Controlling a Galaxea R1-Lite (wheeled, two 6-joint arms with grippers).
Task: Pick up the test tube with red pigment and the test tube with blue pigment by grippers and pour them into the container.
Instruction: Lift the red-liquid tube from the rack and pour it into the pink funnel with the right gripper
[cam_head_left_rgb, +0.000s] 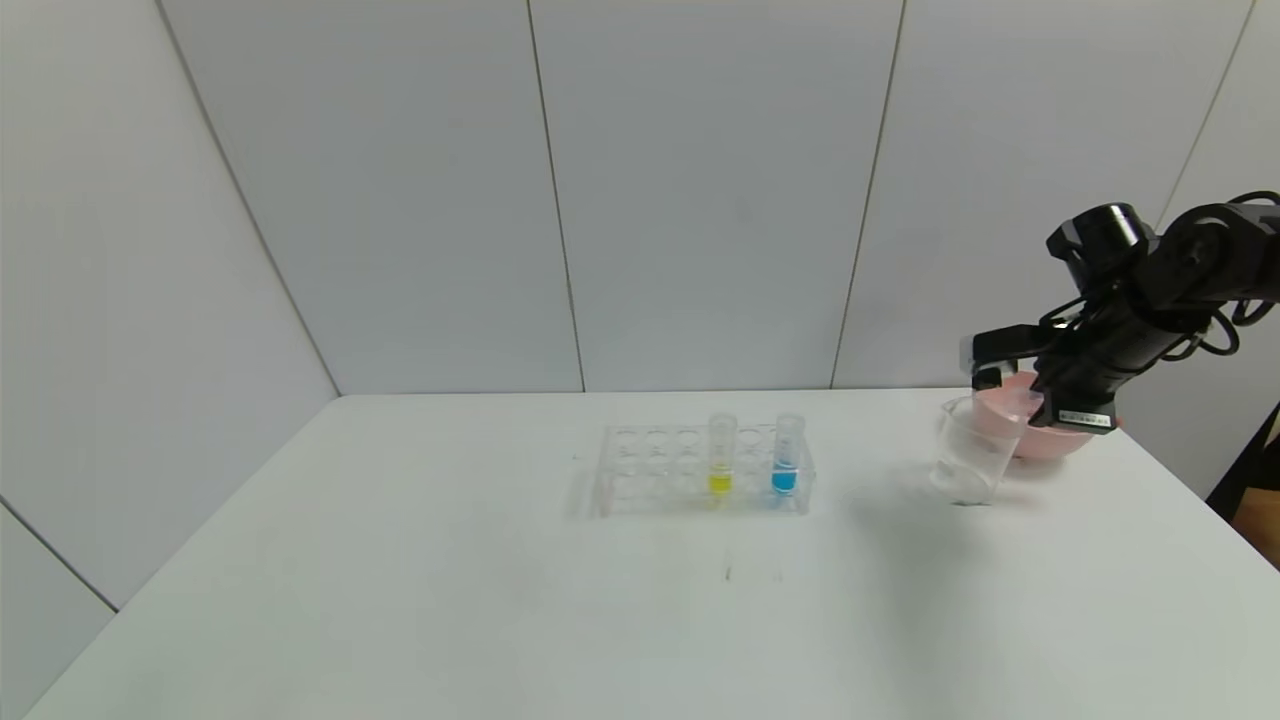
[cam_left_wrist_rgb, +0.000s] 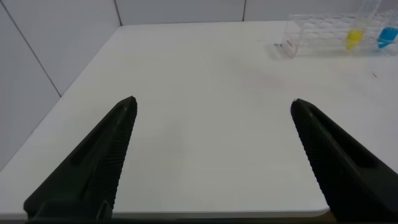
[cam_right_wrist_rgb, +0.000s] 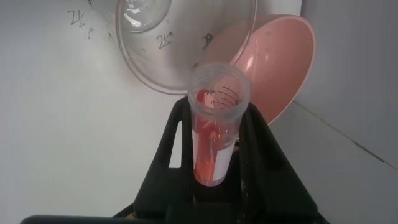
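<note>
My right gripper (cam_head_left_rgb: 1000, 385) is shut on the test tube with red pigment (cam_right_wrist_rgb: 214, 127) and holds it tipped, its open mouth at the rim of the clear glass container (cam_head_left_rgb: 968, 450), which also shows in the right wrist view (cam_right_wrist_rgb: 180, 43). Red liquid lies along the tube's wall. The test tube with blue pigment (cam_head_left_rgb: 786, 457) stands upright in the clear rack (cam_head_left_rgb: 700, 472), with a yellow-liquid tube (cam_head_left_rgb: 721, 455) to its left; both show far off in the left wrist view, the blue one (cam_left_wrist_rgb: 386, 36) at the edge. My left gripper (cam_left_wrist_rgb: 212, 106) is open and empty above the table's near left edge.
A pink bowl (cam_head_left_rgb: 1045, 428) stands right behind the container, under my right arm; it shows in the right wrist view (cam_right_wrist_rgb: 280, 62). The white table (cam_head_left_rgb: 500, 600) is walled at the back and left.
</note>
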